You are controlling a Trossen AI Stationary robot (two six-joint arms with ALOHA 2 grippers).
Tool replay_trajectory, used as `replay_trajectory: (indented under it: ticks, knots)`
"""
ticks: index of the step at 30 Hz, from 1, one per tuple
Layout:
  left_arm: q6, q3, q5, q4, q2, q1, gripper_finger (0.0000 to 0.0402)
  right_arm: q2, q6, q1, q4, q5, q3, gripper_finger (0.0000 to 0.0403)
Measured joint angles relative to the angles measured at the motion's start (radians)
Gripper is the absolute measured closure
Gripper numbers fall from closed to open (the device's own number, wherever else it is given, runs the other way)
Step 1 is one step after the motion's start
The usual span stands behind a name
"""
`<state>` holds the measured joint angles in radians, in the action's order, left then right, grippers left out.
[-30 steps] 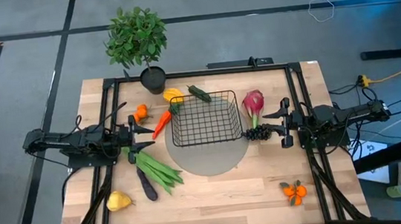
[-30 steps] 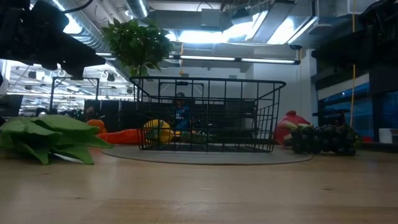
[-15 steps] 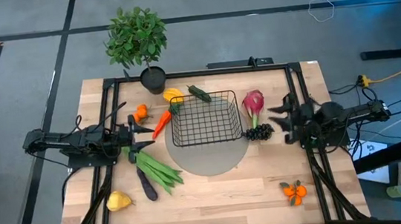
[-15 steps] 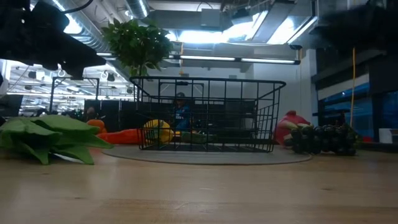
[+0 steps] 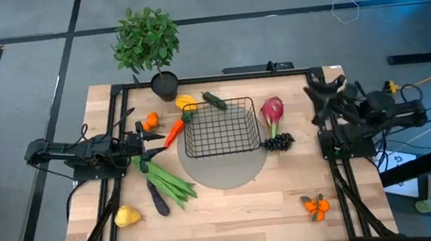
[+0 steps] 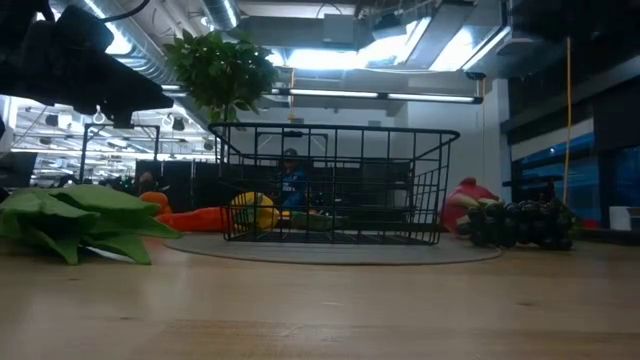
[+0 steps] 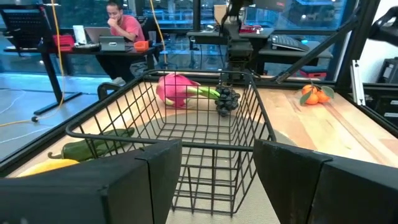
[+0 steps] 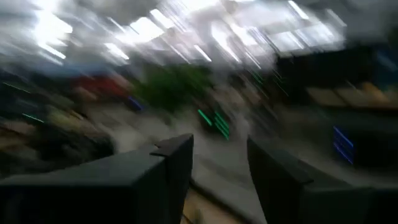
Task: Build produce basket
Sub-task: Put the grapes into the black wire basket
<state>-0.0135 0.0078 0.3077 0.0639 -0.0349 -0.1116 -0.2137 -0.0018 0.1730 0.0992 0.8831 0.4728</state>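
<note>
High view: the basket (image 5: 219,128) sits at the table's centre on a grey round mat (image 5: 224,168), with nothing inside it. Around it lies the produce: dragon fruit (image 5: 271,110) and dark grapes (image 5: 279,142) just beside its 3 o'clock side, dark green pepper and yellow pepper (image 5: 187,102) at about 11 o'clock, carrot (image 5: 173,131) touching its 9 o'clock edge, a small orange (image 5: 151,121) farther out that way. Green stalks (image 5: 169,182) and the eggplant (image 5: 157,198) lie toward 7 o'clock, the pear (image 5: 128,216) near the 7 o'clock table corner, oranges (image 5: 316,204) at 5 o'clock.

The left gripper (image 5: 145,150) waits at 9 o'clock of the basket, fingers parted, holding nothing. The right gripper (image 5: 319,95) is at 2 o'clock, well apart from the grapes, fingers spread and empty; its wrist view is blurred.

A potted plant (image 5: 147,43) stands at the table's 11 o'clock edge.
</note>
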Motion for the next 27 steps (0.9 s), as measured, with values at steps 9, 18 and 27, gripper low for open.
replay_trajectory:
  ticks: [9,18,27]
  knots:
    - [0.0,0.0,0.031,0.001,0.0,0.0,0.0211,-0.356,0.707,-0.013,0.622,0.036,0.198,0.0248]
    - [-0.001,0.0,0.094,0.004,0.0,0.0,0.0211,-0.599,0.784,-0.17,0.708,-0.46,0.254,0.0248]
    - [-0.001,0.0,0.095,0.003,0.0,0.0,0.0211,-0.744,0.682,-0.236,0.826,-0.701,0.239,0.0248]
